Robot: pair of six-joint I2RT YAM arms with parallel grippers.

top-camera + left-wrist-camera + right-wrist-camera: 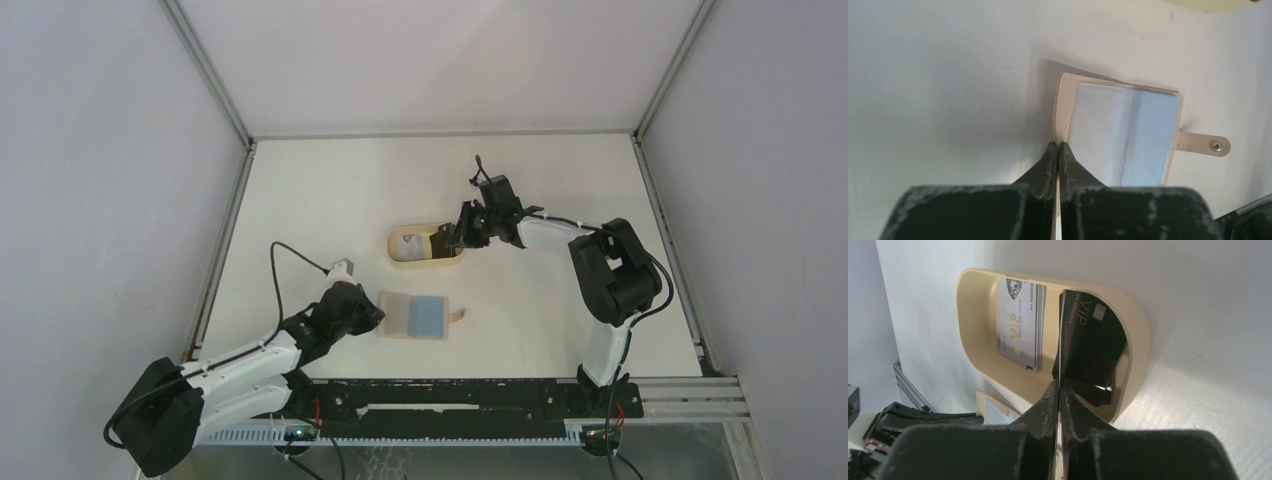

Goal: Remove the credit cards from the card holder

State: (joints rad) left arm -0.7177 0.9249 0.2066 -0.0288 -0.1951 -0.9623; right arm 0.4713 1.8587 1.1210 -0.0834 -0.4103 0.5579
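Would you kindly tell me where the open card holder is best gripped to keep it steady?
Pinch the card holder by its bare tan border, opposite the snap tab, coming in low from the left arm's side. It lies open and flat, clear sleeves filling the middle; the left gripper is shut on that edge.

The near corner of the card holder (1120, 132) is covered by the pressed-together fingers of the left gripper (1058, 146), so whether its edge is pinched cannot be told. The tray (1208, 4) is cut off there by the top edge. In the right wrist view, one credit card (1060, 330) is seen edge-on only, its face unreadable. The lower ends of the black credit cards (1093, 345) are hidden behind the right gripper (1060, 385).
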